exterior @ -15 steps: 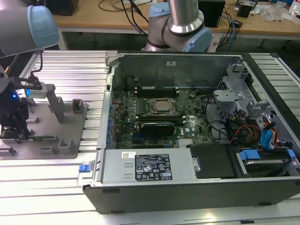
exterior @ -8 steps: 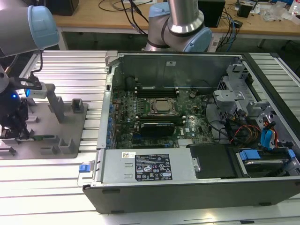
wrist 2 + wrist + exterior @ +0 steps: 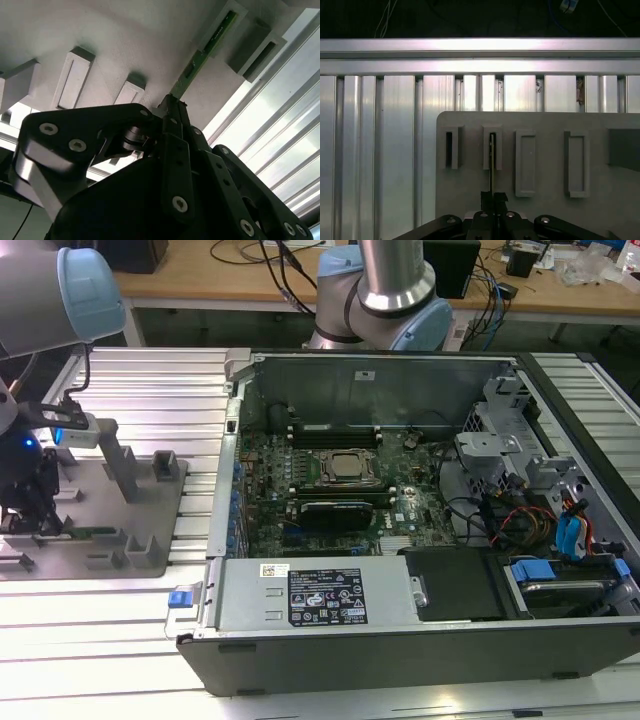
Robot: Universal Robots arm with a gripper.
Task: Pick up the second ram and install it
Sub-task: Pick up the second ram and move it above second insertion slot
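Observation:
The second ram (image 3: 207, 47) is a thin green stick standing on edge in the slotted blocks of the grey tray (image 3: 125, 45). In the first wrist view the second ram (image 3: 491, 155) shows edge-on, running from a slotted block to my fingertips. My gripper (image 3: 172, 107) is shut on the near end of the stick, its dark fingers pressed against both faces. In the exterior view my gripper (image 3: 42, 523) hangs low over the tray (image 3: 150, 500) at that view's left, with the green ram (image 3: 88, 533) beside it.
An open computer case (image 3: 400, 610) lies at the exterior view's right of the tray, with a CPU socket (image 3: 345, 468) and black memory slots (image 3: 335, 430) inside it. Upright grey blocks (image 3: 125, 470) stand on the tray. The ribbed aluminium table (image 3: 380, 150) lies all around.

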